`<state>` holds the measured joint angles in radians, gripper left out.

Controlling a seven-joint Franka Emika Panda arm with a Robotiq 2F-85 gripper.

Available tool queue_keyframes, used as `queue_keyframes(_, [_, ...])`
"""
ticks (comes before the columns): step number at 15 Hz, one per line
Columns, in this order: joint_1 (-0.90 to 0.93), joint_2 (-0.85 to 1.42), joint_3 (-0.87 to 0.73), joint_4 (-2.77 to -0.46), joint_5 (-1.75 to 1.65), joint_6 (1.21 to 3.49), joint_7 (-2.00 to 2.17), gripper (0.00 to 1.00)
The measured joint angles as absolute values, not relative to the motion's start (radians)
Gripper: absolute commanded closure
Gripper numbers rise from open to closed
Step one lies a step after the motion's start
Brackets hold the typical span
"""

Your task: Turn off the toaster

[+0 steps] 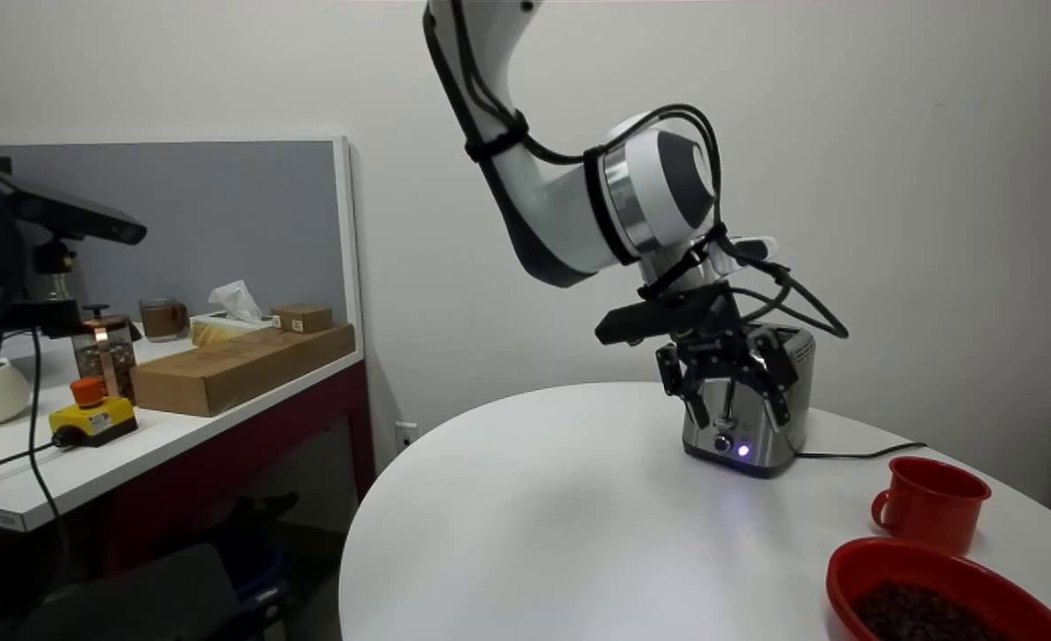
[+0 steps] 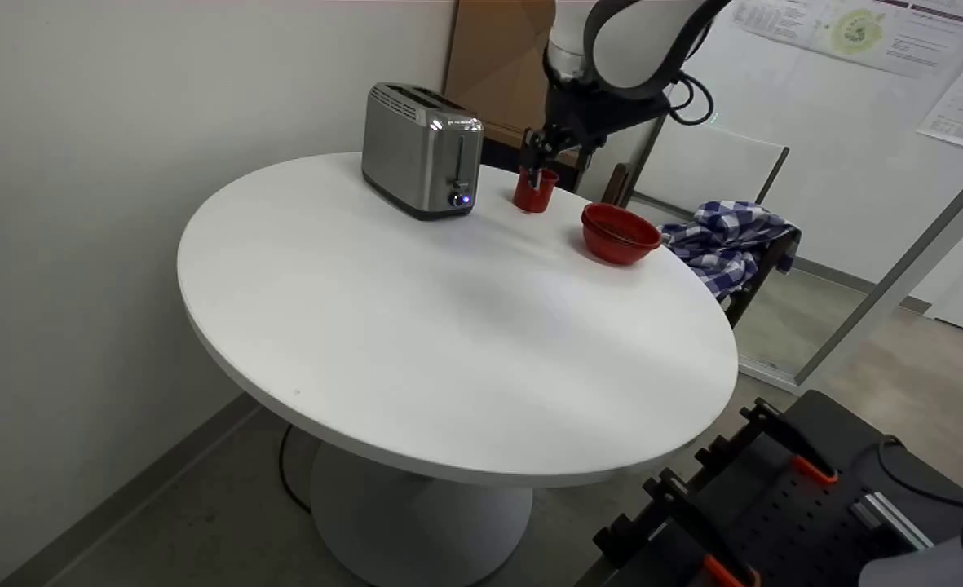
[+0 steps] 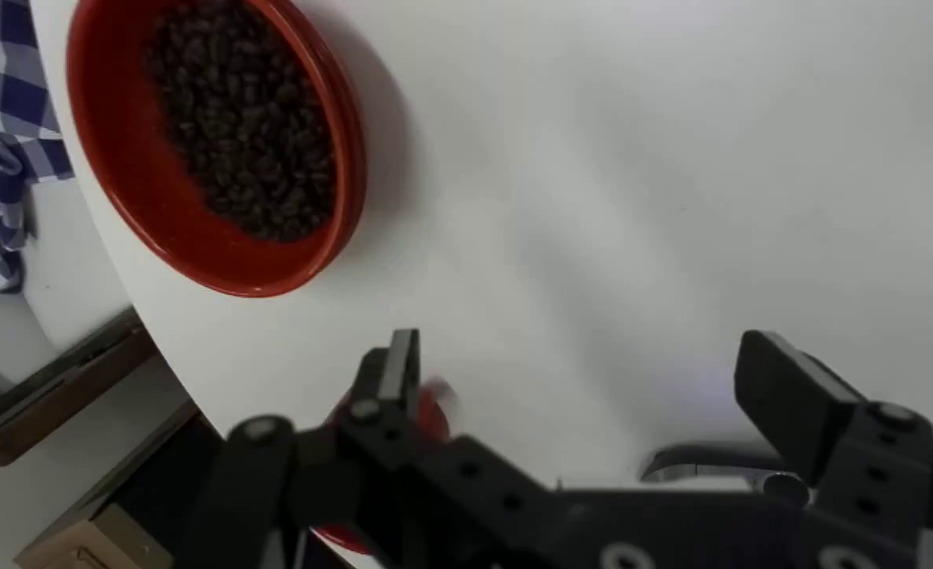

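Note:
The silver toaster (image 1: 770, 445) stands on the round white table, with a bluish light (image 1: 743, 450) lit low on its front beside a round knob (image 1: 723, 442). In an exterior view the whole toaster (image 2: 416, 155) shows, with its light (image 2: 466, 199) lit. My gripper (image 1: 740, 411) is open and empty, pointing down in front of the toaster's front face and covering part of it. In an exterior view the gripper (image 2: 540, 171) is apart from the toaster, to its right. In the wrist view, only the toaster's base edge (image 3: 707, 452) and knob show by the right finger; the light is hidden.
A red mug (image 1: 934, 503) and a red bowl (image 1: 961, 570) of dark beans stand near the toaster. The mug (image 3: 434, 419) is partly behind the left finger in the wrist view. A black cord (image 1: 863, 455) runs from the toaster. A wall (image 1: 934, 223) stands behind.

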<state>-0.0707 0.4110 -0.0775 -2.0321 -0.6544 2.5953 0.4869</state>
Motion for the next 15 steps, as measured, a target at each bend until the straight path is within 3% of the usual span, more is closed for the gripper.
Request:
queue_keyframes(7, [-0.061,0.669,-0.118,-1.829,-0.458,2.753,0.303,0.00])
queue_keyframes(15, [-0.088,0.788,-0.087,-1.709,-0.234,2.812,0.089,0.00])
